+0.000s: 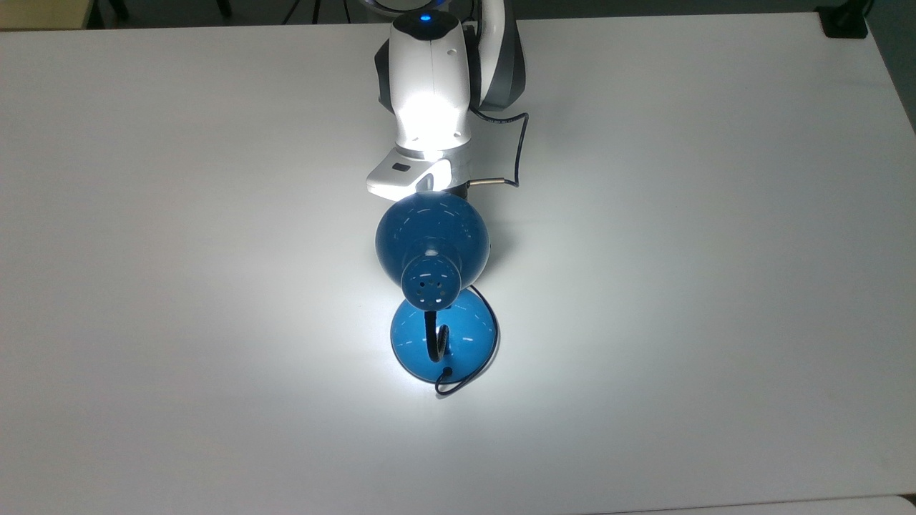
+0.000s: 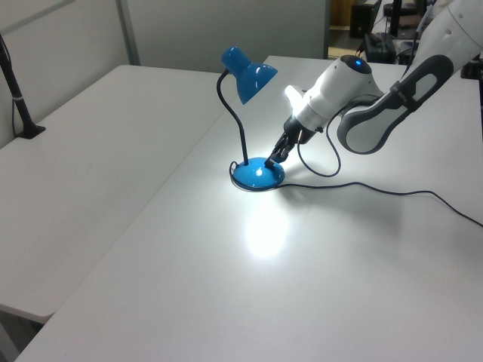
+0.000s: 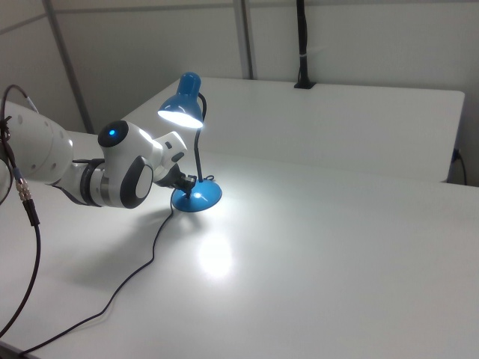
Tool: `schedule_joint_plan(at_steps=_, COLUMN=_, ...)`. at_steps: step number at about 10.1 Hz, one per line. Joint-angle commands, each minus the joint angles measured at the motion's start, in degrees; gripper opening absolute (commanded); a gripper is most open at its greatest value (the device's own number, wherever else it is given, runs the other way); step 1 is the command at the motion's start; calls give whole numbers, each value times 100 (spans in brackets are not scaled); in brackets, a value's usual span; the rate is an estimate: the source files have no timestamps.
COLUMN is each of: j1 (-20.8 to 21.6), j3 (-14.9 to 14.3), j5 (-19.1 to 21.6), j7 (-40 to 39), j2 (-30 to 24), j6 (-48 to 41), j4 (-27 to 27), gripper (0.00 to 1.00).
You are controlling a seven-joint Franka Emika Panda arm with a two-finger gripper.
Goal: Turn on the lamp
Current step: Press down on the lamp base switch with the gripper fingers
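Observation:
The lamp (image 1: 433, 232) is lit: its blue shade (image 3: 183, 106) glows underneath and casts a bright patch on the white table (image 2: 264, 234). It stands upright on its round blue base (image 2: 256, 176), with a black gooseneck (image 2: 240, 128) rising from the base. In the left view my gripper (image 2: 272, 157) is shut, its dark tip resting on the base's right side. From the right view, the gripper (image 3: 188, 182) touches the base (image 3: 200, 197) on its left. Seen from the top, the shade hides the fingertips, and the arm's wrist (image 1: 428, 107) is brightly lit.
A thin black cord (image 2: 362, 186) runs from the base across the table toward the left view's right. A black clamped post (image 2: 21, 105) stands at the adjoining table's far edge. A seam (image 2: 173, 162) divides the two tables.

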Motion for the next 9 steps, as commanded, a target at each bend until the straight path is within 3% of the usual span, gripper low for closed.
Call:
schedule_joint_plan(at_steps=1, j1=-53, j3=47, j5=-63, j7=-100, j2=268, j6=74, j4=165, gripper=0)
schedule_joint_plan(at_steps=4, j1=-53, j3=56, j5=-28, j7=-30, j2=-170, j6=-355, j4=16, gripper=0)
schedule_joint_plan(at_steps=9, j1=26, j3=47, j5=-28, j7=136, j2=-1058, j6=-2971, j4=42, gripper=0)
